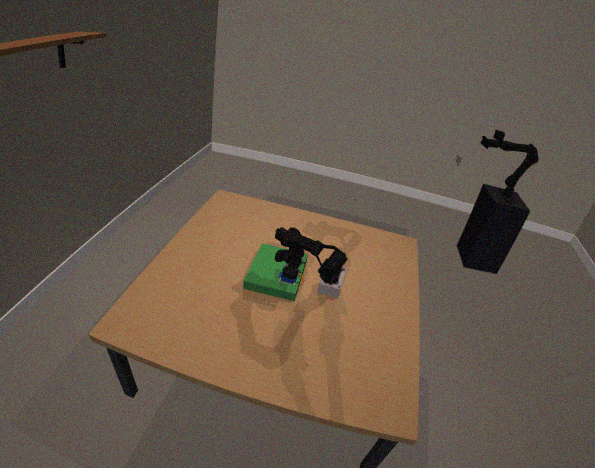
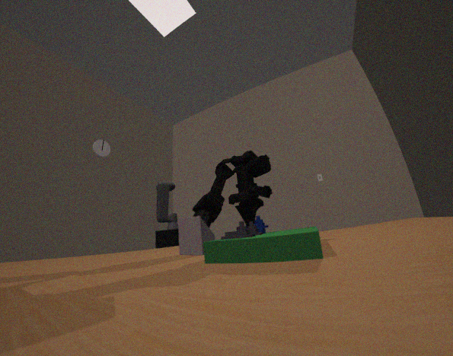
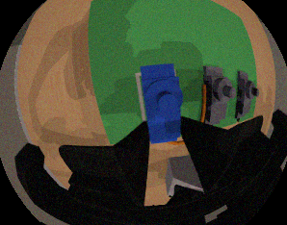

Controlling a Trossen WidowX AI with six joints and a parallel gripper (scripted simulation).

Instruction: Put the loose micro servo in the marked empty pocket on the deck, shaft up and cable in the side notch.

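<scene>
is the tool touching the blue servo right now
Touching. In the wrist view the tool is closed around the lower end of the blue servo, its black fingers meeting the servo's sides with no gap, above the green deck.

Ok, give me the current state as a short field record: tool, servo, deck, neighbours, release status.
tool: the tool is shut on the blue micro servo
servo position: low over the green deck, at its edge nearest the arm's base
seating: cannot tell whether the ears lie flat
neighbours: two grey servos already mounted beside it
cable: orange lead next to the blue body
release: not yet done
</scene>
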